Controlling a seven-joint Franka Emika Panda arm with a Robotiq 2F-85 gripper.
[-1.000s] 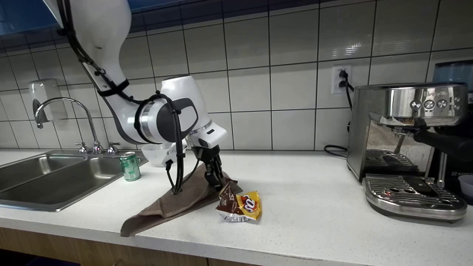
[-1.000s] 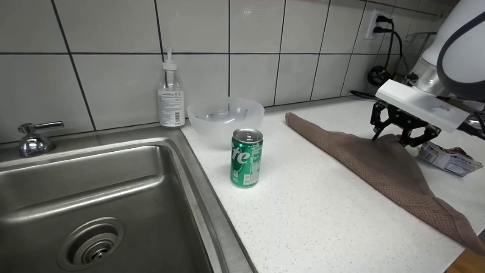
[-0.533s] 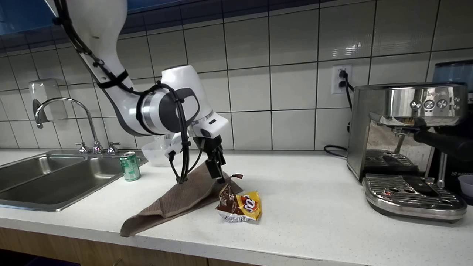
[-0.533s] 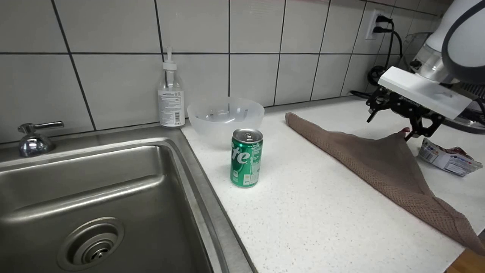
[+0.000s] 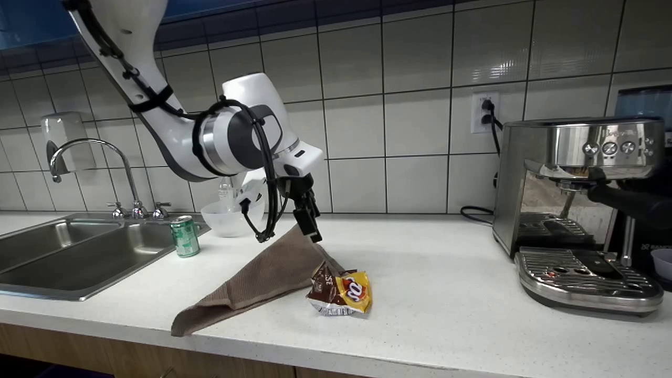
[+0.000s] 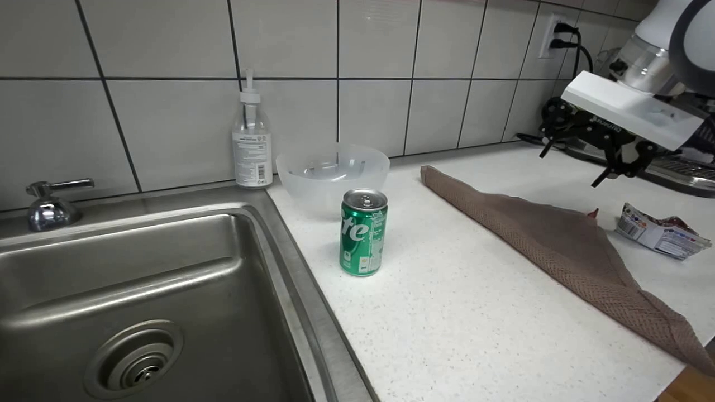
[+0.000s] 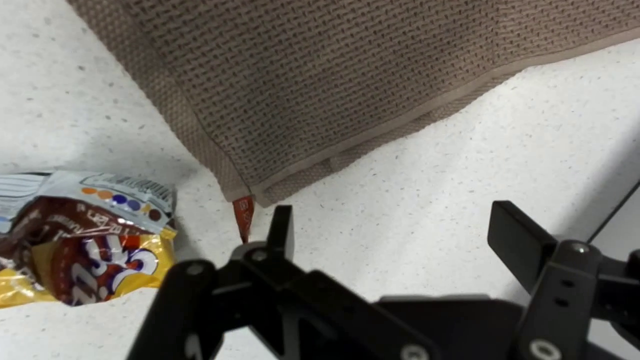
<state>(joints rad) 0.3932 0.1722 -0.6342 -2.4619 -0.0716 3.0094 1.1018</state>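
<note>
My gripper point(image 7: 392, 219) stands open with nothing between its fingers point(image 7: 522, 240), raised above the white counter. In an exterior view the gripper point(image 6: 570, 169) hovers past the far corner of a brown towel point(image 6: 558, 240), apart from it. The towel point(image 7: 320, 85) lies folded over on the counter, its corner carrying a small red tag point(image 7: 243, 216) close to the left finger in the wrist view. Beside that corner rests a crumpled brown and yellow snack bag point(image 7: 100, 240), seen in both exterior views too. The towel's underside is hidden.
A green can point(image 6: 363, 234) stands by the steel sink point(image 6: 268, 223). Behind it are a clear bowl point(image 6: 329, 173) and a pump bottle point(image 6: 252, 151) against the tiled wall. An espresso machine point(image 5: 577, 210) occupies the counter's far end. The faucet point(image 5: 131, 184) rises over the sink.
The gripper has spread wider, let go of the towel and risen well above it. The towel's corner with the red tag has settled lower. The snack bag and can have stayed put.
</note>
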